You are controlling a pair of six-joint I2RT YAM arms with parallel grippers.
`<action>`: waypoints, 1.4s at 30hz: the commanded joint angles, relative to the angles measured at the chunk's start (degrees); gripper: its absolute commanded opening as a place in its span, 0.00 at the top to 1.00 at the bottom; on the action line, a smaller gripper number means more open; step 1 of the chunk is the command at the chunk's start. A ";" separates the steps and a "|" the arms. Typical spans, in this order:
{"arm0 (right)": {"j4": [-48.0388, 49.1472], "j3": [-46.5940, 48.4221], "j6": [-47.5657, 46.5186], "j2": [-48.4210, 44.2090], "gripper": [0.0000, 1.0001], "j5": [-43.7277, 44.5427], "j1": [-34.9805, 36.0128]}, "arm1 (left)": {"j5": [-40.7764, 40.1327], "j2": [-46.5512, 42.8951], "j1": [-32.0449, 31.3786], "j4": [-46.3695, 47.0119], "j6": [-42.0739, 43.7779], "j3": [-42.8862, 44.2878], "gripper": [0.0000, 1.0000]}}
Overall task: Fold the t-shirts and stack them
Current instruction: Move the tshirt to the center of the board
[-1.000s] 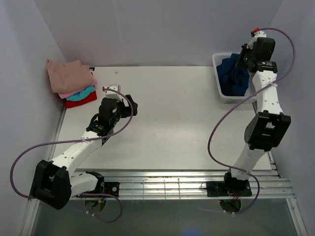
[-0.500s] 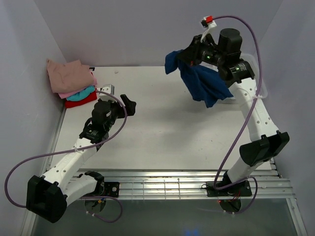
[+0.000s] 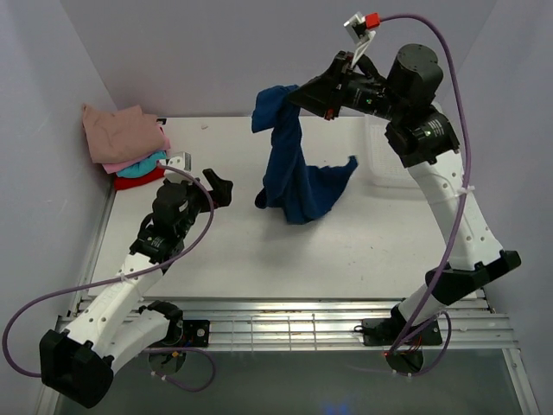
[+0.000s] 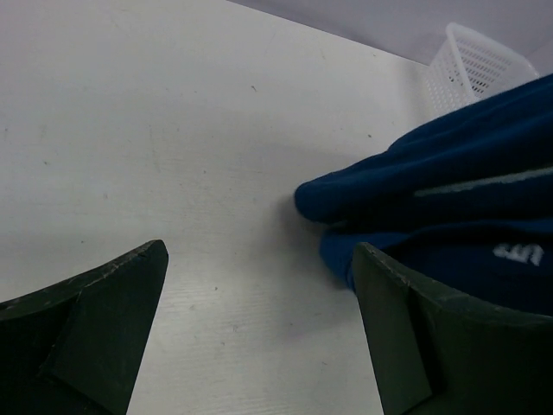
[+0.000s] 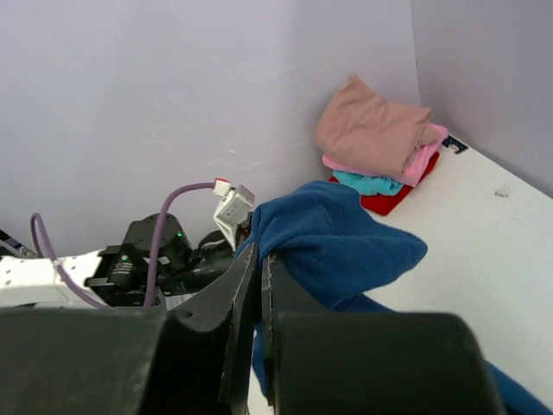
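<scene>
Hanging from the right fingers (image 5: pixel 235 298), clamped on its top edge, the navy tee (image 3: pixel 292 173) is in the air over the surface (image 3: pixel 346 251) at centre. Laying-out is judged under way. At its 9 o'clock the left fingers (image 4: pixel 95 320) are held wide, empty; a free corner must next be taken.

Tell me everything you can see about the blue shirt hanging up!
The navy blue t-shirt looks like soft cotton, crumpled and unfolded. The right claw pinches one bunched end high up, so it hangs in a long drape. Its bottom hangs free above the white table. A bit of pale print shows in the left wrist view. The open left claw sits beside it.
</scene>
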 commanded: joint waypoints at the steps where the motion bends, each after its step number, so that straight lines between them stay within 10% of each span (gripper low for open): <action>1: 6.35 -1.81 1.97 -6.41 0.92 -2.28 0.14 | -1.64 -2.06 -0.18 -1.24 -1.01 1.39 0.02; 5: 2.85 -5.41 -1.45 -9.23 0.92 2.28 0.05 | -2.34 -2.68 -0.18 -1.50 -1.53 1.57 0.02; 16: -1.37 -56.88 -6.29 -28.12 0.92 37.43 -12.85 | -0.94 -1.71 -0.18 -1.76 -1.80 0.43 0.02; 23: -7.44 -60.97 -6.73 -25.95 0.92 56.33 -15.77 | 1.61 1.62 -0.18 -4.04 -4.43 -1.94 0.04; 29: -7.89 -62.90 -6.73 -23.04 0.29 58.98 -15.77 | -2.42 5.40 -1.49 -9.84 -8.12 -5.81 0.08; 42: -1.91 -70.63 -7.00 -25.50 0.27 53.27 -15.77 | -4.37 -2.07 -2.64 -16.80 -17.53 -15.13 0.17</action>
